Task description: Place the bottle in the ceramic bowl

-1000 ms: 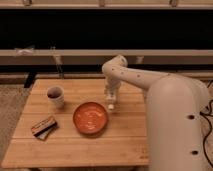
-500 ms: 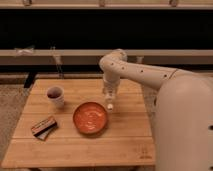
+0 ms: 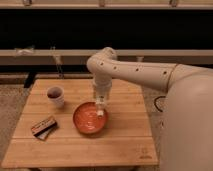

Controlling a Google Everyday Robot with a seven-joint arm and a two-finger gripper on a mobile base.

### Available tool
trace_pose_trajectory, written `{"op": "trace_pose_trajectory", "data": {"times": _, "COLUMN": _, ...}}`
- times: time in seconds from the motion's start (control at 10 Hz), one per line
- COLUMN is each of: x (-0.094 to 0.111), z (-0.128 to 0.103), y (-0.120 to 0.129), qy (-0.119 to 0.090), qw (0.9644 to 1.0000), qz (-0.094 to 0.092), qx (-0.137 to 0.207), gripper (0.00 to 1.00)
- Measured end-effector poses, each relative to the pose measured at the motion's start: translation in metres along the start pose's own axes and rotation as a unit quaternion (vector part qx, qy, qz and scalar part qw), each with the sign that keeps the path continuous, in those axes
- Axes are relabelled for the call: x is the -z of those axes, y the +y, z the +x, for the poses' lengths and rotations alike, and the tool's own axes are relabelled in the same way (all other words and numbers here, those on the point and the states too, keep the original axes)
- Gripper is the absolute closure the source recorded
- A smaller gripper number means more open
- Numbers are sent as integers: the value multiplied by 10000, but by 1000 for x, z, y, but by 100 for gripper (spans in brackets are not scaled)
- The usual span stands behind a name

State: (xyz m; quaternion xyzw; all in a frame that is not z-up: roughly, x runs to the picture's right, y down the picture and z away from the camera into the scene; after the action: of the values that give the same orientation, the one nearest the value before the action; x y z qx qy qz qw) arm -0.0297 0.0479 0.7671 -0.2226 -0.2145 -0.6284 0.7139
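While the gripper (image 3: 101,103) hangs clamped on the bottle (image 3: 101,112) over the right rim of the bowl (image 3: 82,125), an early release could bounce it onto the table (image 3: 125,145).

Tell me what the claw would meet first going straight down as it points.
Likely the ceramic bowl: the claw points down over its right side, the bottle at its tip, so the bottle would probably touch first. Depth is uncertain.

Cup (image 3: 56,96) and flat packet (image 3: 43,126) on wooden table (image 3: 125,145).
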Motion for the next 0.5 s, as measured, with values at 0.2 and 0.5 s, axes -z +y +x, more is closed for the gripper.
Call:
{"op": "trace_pose_trajectory", "data": {"times": 0.2, "x": 0, "z": -17, "y": -17, "qy": -139, "qw": 9987, "qz": -259, "qx": -415, "gripper": 100}}
{"op": "trace_pose_trajectory", "data": {"times": 0.5, "x": -9, "z": -38, "y": -45, "qy": -320, "qw": 9928, "qz": -573, "qx": -998, "gripper": 100}}
